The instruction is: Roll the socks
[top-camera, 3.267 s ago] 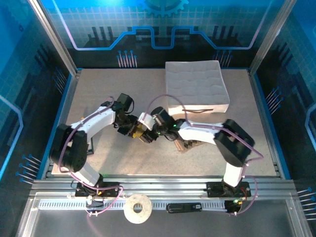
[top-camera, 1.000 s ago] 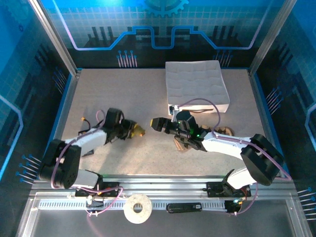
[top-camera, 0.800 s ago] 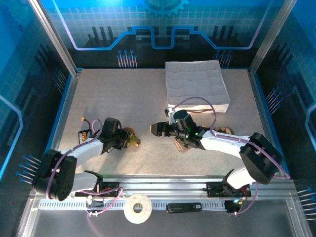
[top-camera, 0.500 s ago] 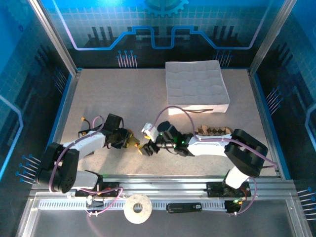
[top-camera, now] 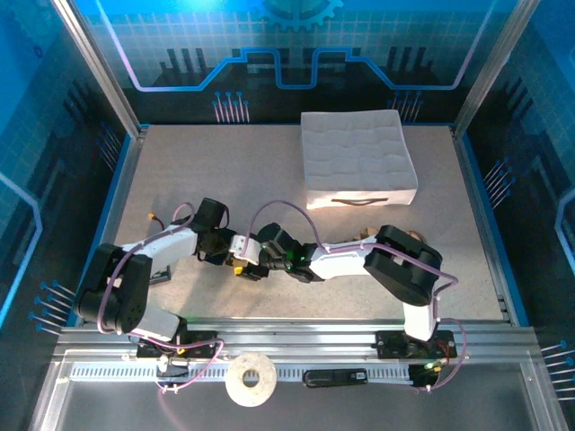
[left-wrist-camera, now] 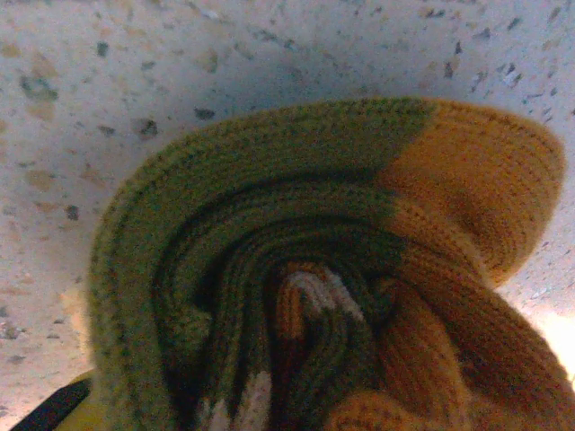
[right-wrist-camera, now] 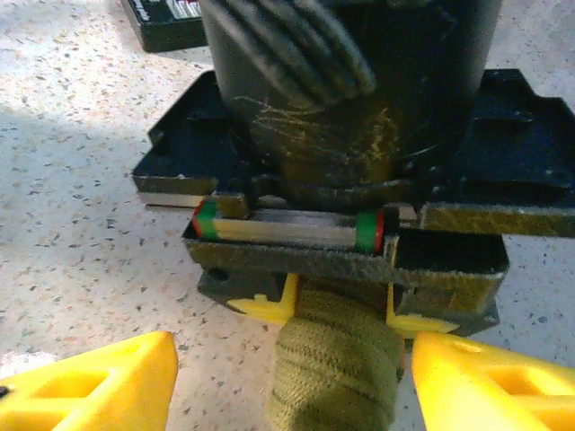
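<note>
My left claw is clamped on the rolled olive-green sock, low over the bench at its near left. My right claw, a second ago at mid-bench and already wide open, now faces the left one. Its yellow fingers are spread either side of the roll's free end, gripping nothing. The argyle sock lies to the right, largely hidden by my right arm.
</note>
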`<state>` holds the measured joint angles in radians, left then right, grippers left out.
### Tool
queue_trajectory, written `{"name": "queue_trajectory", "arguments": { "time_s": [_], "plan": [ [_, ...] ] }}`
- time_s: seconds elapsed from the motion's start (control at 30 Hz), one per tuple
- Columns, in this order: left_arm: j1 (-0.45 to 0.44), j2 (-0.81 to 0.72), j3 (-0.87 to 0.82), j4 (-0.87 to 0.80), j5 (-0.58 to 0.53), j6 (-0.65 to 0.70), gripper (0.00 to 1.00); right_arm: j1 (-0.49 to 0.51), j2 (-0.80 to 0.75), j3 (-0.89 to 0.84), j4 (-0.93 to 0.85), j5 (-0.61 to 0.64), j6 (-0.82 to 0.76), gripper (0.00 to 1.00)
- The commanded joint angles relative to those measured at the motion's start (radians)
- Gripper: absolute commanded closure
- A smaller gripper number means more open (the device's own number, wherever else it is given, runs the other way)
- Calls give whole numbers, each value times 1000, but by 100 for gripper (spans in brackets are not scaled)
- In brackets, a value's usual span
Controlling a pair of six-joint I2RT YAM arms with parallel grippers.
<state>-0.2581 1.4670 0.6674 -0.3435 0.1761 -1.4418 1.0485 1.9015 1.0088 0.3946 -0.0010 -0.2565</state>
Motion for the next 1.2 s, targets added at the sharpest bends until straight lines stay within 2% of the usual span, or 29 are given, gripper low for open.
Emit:
{"name": "queue_trajectory", "arguments": {
  "time_s": [0.0, 0.1, 0.2, 0.5, 0.77, 0.87, 0.93, 1.0, 1.07, 1.17],
  "plan": [
    [-4, 60, -37, -154, 14, -21, 90, -14, 44, 42, -26, 35, -6, 36],
    [-3, 57, -31, -161, 19, -28, 90, -32, 65, 58, -41, 39, 37, 47],
    [0, 55, -35, -157, 33, -47, 89, -46, 74, 73, -63, 32, 61, 52],
    [8, 70, -48, -122, 80, -98, 88, -78, 74, 59, -53, -59, 140, 48],
    [8, 61, -46, -109, 91, -103, 86, -121, 140, 154, -145, -149, 209, 60],
    [8, 55, -49, -93, 106, -106, 82, -128, 156, 170, -164, -171, 221, 69],
    [8, 45, -51, -87, 121, -112, 75, -131, 167, 189, -190, -189, 224, 80],
    [8, 9, -51, -95, 125, -122, 56, -131, 185, 219, -237, -202, 219, 90],
    [8, -42, -51, -104, 114, -136, 44, -132, 204, 246, -291, -216, 218, 97],
    [11, -115, -51, -113, 114, -156, 28, -134, 225, 267, -343, -236, 216, 100]
  ]
}}
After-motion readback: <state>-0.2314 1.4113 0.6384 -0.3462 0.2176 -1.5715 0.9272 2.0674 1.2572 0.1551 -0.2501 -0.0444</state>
